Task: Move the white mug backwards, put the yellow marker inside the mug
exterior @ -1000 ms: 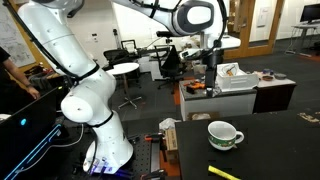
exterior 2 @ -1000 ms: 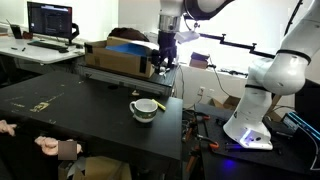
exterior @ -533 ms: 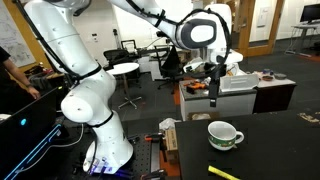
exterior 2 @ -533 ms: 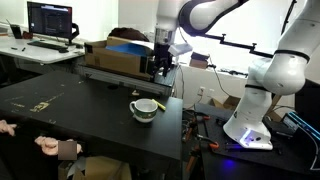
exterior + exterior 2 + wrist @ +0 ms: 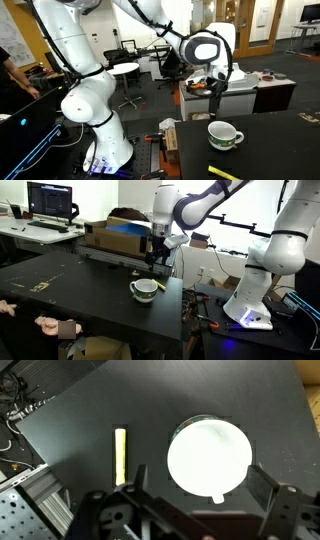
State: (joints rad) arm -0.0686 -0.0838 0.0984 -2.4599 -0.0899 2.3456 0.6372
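Note:
The white mug (image 5: 225,135) stands on the black table (image 5: 280,150), its handle pointing away from the robot base. It also shows in the other exterior view (image 5: 144,288). In the wrist view the mug (image 5: 210,452) is a bright white disc seen from above. The yellow marker (image 5: 120,455) lies flat on the table a short way beside it, and in an exterior view the marker (image 5: 223,172) lies in front of the mug. My gripper (image 5: 218,90) hangs well above the mug, open and empty, and its fingers (image 5: 262,485) frame the mug from above.
A cardboard box (image 5: 120,236) stands at the back of the table (image 5: 60,280), close behind the gripper (image 5: 152,260). A grey box with clutter (image 5: 238,82) is behind the mug. A person's hands (image 5: 50,326) rest at a table edge. The robot base (image 5: 95,110) stands beside the table.
The arm has come down and turned its wrist, so the open gripper is lower and closer above the mug. Mug and marker have not moved.

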